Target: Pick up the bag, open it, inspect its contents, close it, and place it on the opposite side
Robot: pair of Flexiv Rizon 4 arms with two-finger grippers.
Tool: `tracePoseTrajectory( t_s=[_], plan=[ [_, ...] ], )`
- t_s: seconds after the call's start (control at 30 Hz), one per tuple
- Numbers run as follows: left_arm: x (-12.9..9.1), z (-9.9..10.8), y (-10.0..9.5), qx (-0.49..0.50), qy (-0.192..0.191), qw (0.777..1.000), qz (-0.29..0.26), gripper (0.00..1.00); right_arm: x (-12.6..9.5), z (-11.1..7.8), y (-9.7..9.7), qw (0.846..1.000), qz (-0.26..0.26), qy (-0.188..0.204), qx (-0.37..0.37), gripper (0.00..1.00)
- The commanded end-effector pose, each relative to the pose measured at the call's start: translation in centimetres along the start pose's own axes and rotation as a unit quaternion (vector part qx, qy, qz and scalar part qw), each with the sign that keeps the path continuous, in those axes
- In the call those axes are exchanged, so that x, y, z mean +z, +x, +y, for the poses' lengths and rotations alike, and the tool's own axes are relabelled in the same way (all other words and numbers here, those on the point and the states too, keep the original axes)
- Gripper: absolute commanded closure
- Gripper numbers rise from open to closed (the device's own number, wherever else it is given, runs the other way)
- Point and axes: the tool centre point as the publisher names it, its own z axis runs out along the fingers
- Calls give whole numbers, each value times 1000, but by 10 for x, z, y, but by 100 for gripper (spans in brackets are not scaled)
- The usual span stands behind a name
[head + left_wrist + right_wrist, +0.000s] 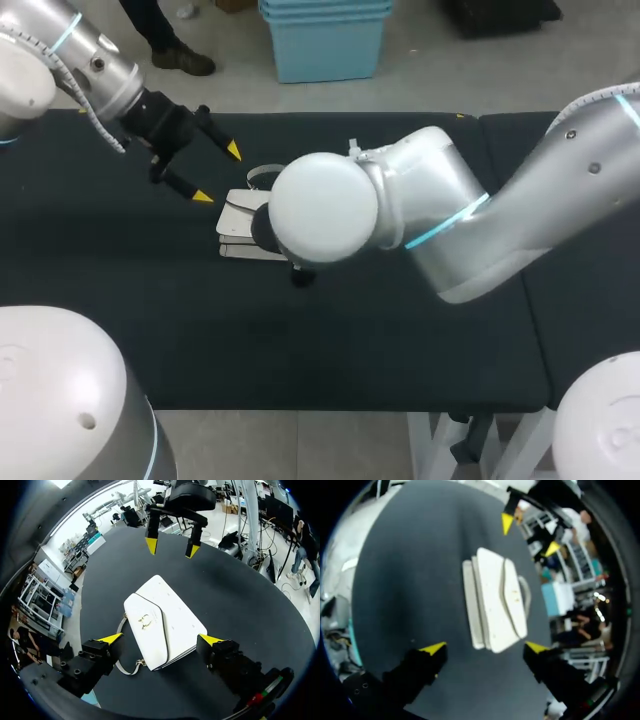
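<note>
Item: white bag [160, 622], flap shut and clasp uppermost, lying flat on the black table [120, 300], strap looping out beside the flap; not yet lifted. Left gripper [161, 639]: fingers spread wide and holding nothing, hanging over the bag with one tip off either side of it; right gripper [171, 547]: likewise spread and empty, above the bag's right end with one tip off either side of it. Handling note, by judgement: the pick-up looks best made across the bag's narrow width, with the fingers lowered squarely onto both edges and kept off the strap.
</note>
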Motion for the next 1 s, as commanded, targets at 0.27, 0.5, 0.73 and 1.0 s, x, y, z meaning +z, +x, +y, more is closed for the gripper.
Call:
tracePoseTrajectory(
  t_s=[0.27, 0.5, 0.73, 1.0],
  plan=[
    [22, -1, -5, 65, 15, 998, -10, 0, 18, 4, 1, 999, -45, 3, -27, 0],
    [28, 0, -11, 81, 25, 996, -21, 0, 33, 0, -1, 997, -68, -18, -40, 0],
    [33, -3, -19, 90, 25, 995, -18, 0, 50, 0, -7, 995, -78, -24, -50, 0],
    [39, -3, -21, 93, 24, 995, -7, 0, 67, -3, -23, 996, -76, -23, -51, 48]
  ],
)
